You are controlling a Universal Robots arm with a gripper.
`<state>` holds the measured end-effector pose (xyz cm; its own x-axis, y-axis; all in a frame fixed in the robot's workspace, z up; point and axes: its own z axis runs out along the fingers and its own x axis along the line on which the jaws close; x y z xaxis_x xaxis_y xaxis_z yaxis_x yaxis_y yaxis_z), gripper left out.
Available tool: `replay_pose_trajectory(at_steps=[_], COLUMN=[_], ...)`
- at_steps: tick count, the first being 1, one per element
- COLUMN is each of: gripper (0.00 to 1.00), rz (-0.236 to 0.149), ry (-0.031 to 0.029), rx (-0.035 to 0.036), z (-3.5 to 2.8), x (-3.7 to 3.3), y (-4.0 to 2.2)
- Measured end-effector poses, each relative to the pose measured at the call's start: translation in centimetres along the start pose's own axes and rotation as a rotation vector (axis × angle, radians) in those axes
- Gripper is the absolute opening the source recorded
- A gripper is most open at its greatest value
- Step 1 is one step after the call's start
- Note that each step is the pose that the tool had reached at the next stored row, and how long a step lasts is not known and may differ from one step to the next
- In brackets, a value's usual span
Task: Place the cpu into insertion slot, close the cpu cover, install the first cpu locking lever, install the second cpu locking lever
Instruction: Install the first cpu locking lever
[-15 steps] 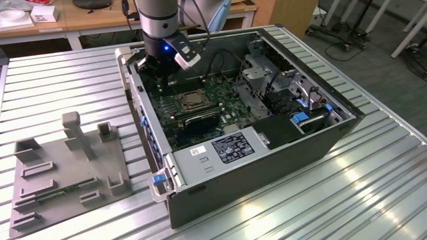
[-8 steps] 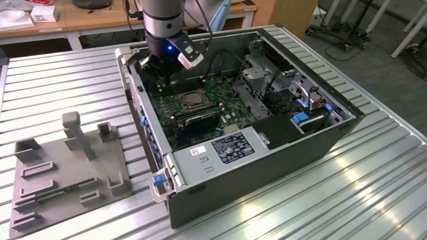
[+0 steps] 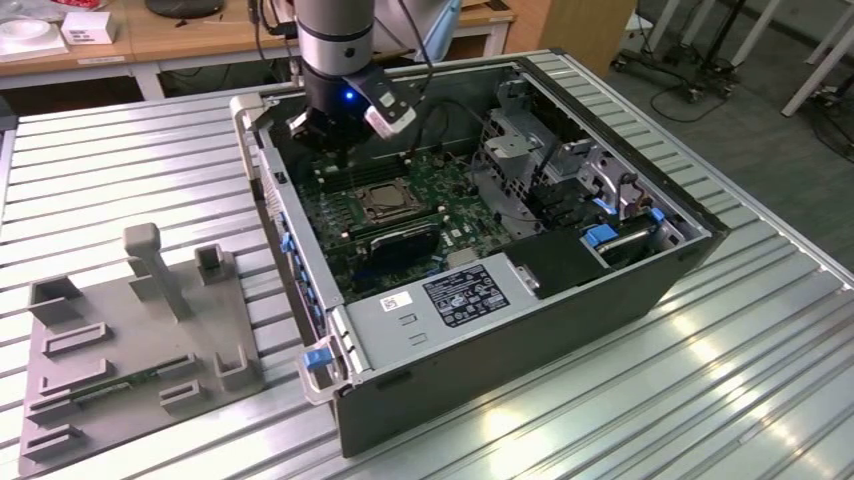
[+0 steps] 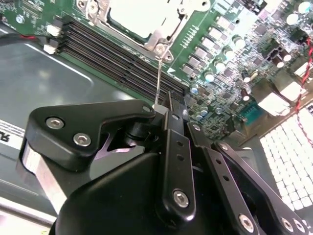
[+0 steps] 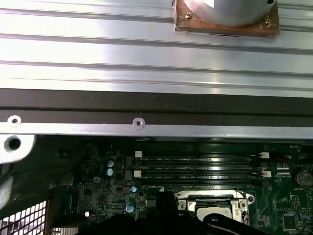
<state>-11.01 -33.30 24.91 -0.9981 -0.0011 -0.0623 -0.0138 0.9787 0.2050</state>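
As the closed tool (image 4: 172, 108) touches one lever (image 4: 157, 73), one cover (image 4: 168, 30) lies flat.

The table (image 3: 120, 160) is silvery, ribbed in long parallel stripes. By its edge at the exterior view's left lies a plain grey holder (image 3: 134, 330). The computer case (image 3: 534, 340) is black, with small blue clips (image 3: 316, 358) and a black-and-white label (image 3: 461, 295). Inside, the motherboard (image 3: 434, 185) is green, the cpu cover (image 4: 155, 35) silvery and the memory slots (image 5: 195, 166) black. The gripper (image 4: 166, 107) is matte black.
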Motion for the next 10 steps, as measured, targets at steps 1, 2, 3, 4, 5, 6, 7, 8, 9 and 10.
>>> replay_pose_trajectory(at_steps=[1, 2, 3, 4, 5, 6, 7, 8, 9, 10], gripper=[0.11, 0.11, 0.11, 0.11, 0.11, 0.11, 0.11, 0.11, 0.11, 0.11], rz=[0.000, 0.000, 0.000, 0.000, 0.000, 0.000, 0.000, 0.000, 0.000, 0.000], ry=[-0.0001, -0.0001, 0.0000, -0.0001, -0.0001, -0.0002, -0.0001, -0.0002, -0.0002, -0.0002], rx=[-0.0003, -0.0006, -0.0006, -0.0006, -0.0007, -0.0006, -0.0007, -0.0007, -0.0007, -0.0006], z=[0.01, 0.02, 0.02, 0.03, 0.04, 0.04, 0.05, 0.06, 0.07, 0.07], x=[-0.14, -0.29, -0.38, -0.45, -0.51, -0.59, -0.69, -0.80, -0.91, -1.04], y=[-0.01, -0.04, -0.05, -0.05, -0.06, -0.06, -0.06, -0.07, -0.08, -0.09])
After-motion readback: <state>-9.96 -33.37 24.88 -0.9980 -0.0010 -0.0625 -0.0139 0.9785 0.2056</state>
